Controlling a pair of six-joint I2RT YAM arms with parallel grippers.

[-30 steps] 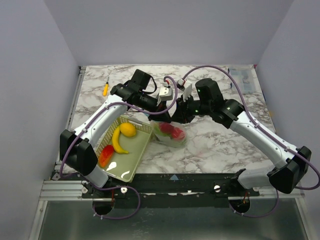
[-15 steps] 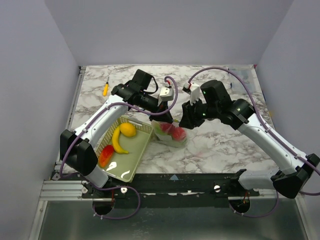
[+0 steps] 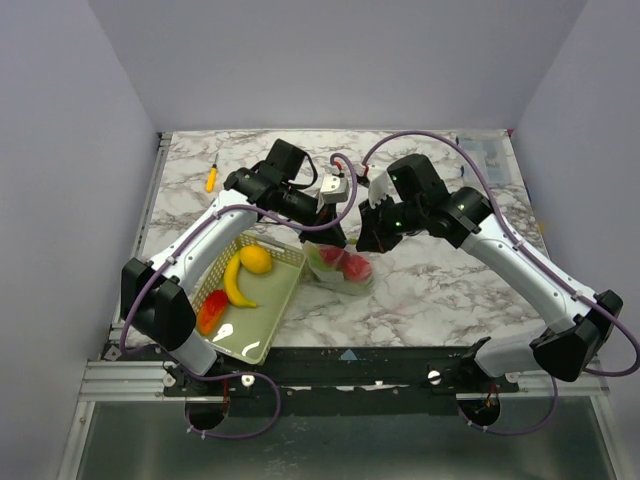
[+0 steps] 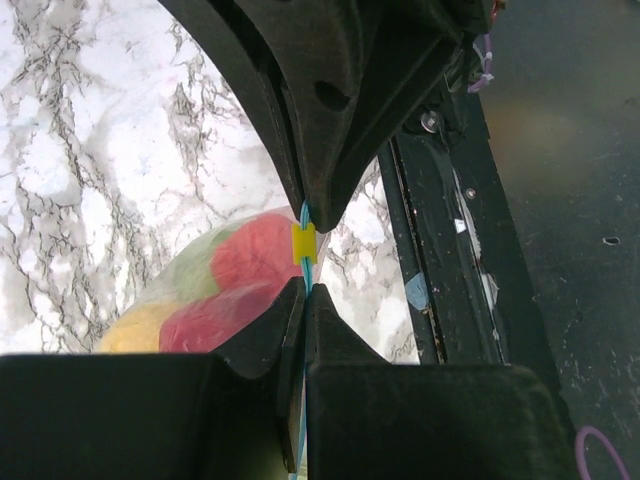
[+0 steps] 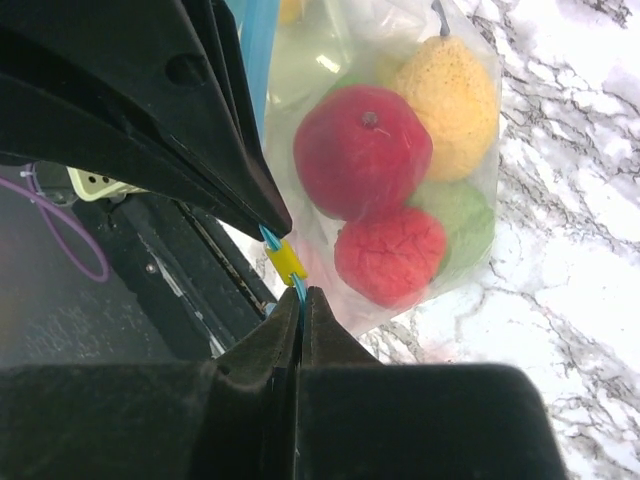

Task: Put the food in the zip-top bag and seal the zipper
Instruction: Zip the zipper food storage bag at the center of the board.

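The zip-top bag point(image 3: 341, 268) hangs just over the table between both grippers, holding red, yellow and green food. In the right wrist view I see a red apple point(image 5: 362, 150), a yellow pear point(image 5: 445, 95), a red fruit point(image 5: 390, 255) and a green piece point(image 5: 462, 215) inside it. My left gripper point(image 3: 334, 236) point(image 4: 305, 292) is shut on the light-blue zipper point(image 4: 305, 215), just below its yellow slider point(image 4: 303, 243). My right gripper point(image 3: 366, 240) point(image 5: 300, 295) is shut on the same zipper point(image 5: 297, 285), on the other side of the slider point(image 5: 285, 262).
A pale green mesh basket point(image 3: 262, 325) lies left of the bag, holding a banana point(image 3: 234, 281), a yellow fruit point(image 3: 256, 259) and a red-orange piece point(image 3: 212, 311). A small orange object point(image 3: 211, 180) lies at the far left. The table's near edge and black rail run just below the bag.
My right arm has shifted and turned a little at the bag's rim. The left arm and the bag have hardly moved.
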